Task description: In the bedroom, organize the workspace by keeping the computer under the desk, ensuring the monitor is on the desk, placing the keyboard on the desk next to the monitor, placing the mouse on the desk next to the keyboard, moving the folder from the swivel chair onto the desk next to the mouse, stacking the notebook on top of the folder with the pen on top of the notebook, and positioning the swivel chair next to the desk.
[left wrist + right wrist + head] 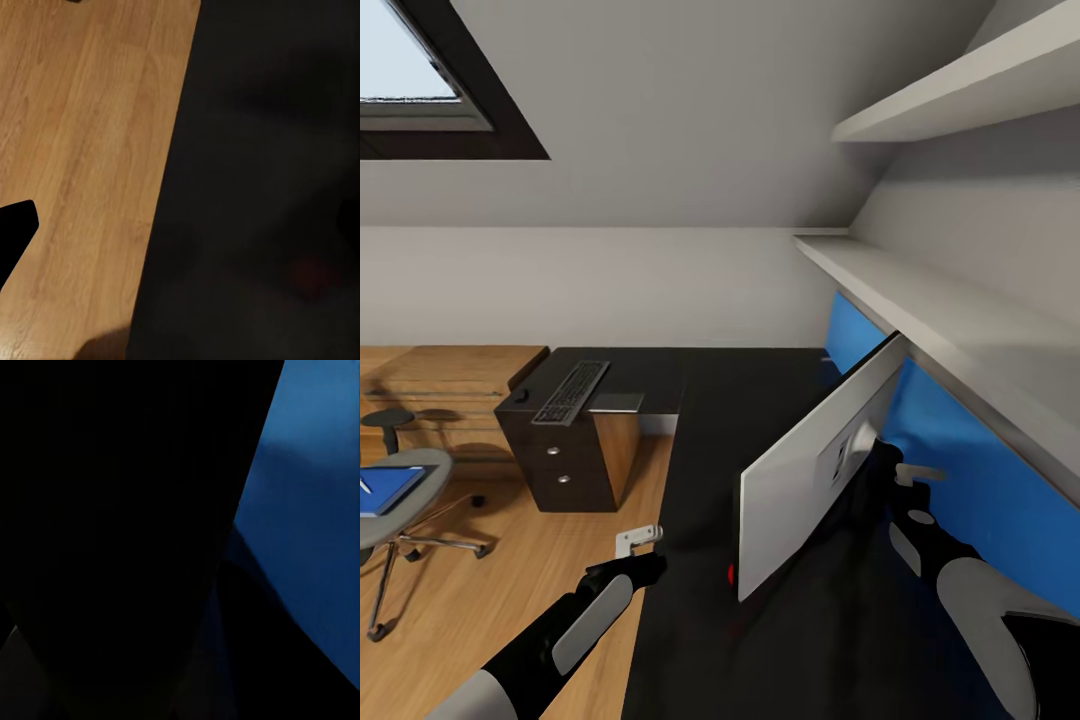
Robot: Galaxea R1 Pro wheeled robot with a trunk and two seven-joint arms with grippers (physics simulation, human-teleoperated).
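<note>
No readable text, label, brand or number appears; the keyboard (571, 391) keys are too small to make out.

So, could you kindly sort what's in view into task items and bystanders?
Task items: desk, monitor, keyboard, swivel chair, folder, right hand at the monitor's back.

Bystanders: oak drawer unit, wall shelves, skylight, low wooden cabinet.

Wide flat monitor (815, 470) stands tilted on the long black-topped desk (760, 400); slim grey keyboard (571, 391) on its far left end; grey swivel chair (400, 500) left of desk, flat blue folder (385, 490) on its seat
</note>
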